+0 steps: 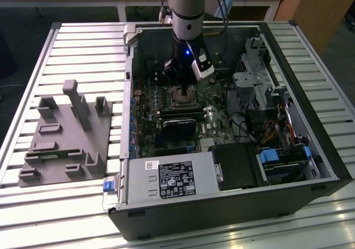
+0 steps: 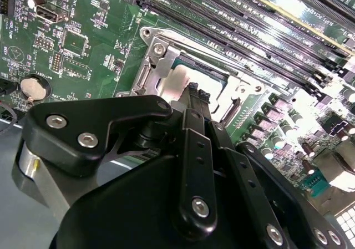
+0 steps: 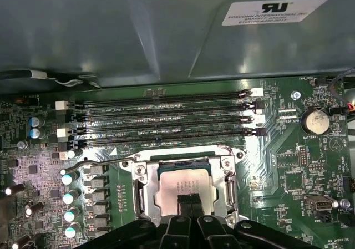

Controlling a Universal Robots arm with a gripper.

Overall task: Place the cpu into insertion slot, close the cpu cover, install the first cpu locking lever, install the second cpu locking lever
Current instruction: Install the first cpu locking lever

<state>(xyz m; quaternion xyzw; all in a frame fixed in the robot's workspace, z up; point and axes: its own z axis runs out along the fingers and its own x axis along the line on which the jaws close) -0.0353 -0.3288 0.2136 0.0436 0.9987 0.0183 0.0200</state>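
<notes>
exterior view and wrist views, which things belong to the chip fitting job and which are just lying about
Job in hand: chip, metal cover frame, locking lever, end effector.

Just lying about: grey moulded tray, memory slots, coin battery, labelled grey box.

A white label (image 3: 274, 10) marks the case panel (image 3: 138, 27), a black label (image 1: 177, 179) the grey box (image 1: 136, 188).
</notes>
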